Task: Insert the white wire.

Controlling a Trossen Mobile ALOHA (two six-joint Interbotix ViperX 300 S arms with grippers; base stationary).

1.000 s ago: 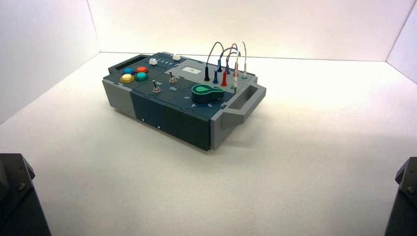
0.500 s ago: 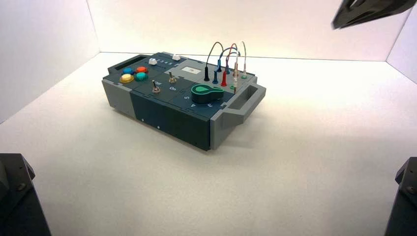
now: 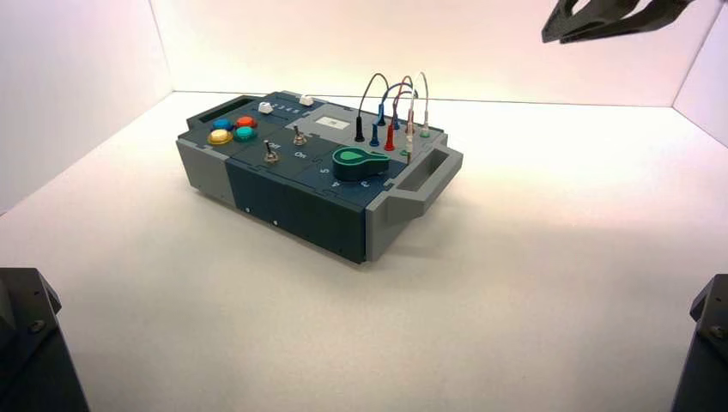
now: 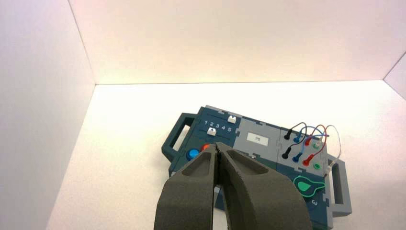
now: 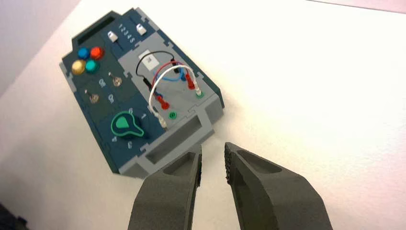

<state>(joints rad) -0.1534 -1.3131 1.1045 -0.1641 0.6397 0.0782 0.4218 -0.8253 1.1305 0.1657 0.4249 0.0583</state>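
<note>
The white wire point(image 5: 184, 67) arches over the socket field at the box's handle end. One pale plug stands in a green socket point(image 5: 199, 94). Its other plug point(image 5: 163, 122) hangs by the handle, beside an empty green socket point(image 5: 173, 115). It also shows in the high view point(image 3: 423, 86) and the left wrist view point(image 4: 337, 143). My right gripper point(image 5: 213, 154) is open and empty, high above the table and well off from the box's handle end; it shows at the top right of the high view point(image 3: 556, 24). My left gripper point(image 4: 218, 146) is shut and empty, held far back from the box.
The box point(image 3: 283, 193) stands turned on the white table, with a grey handle point(image 3: 425, 180) towards the right. It bears a green knob point(image 3: 356, 161), two toggle switches, coloured buttons point(image 3: 232, 130) and red, blue and black wires. White walls close in the table.
My right gripper has come into the high view at the top right and moved left. The left arm has not moved.
</note>
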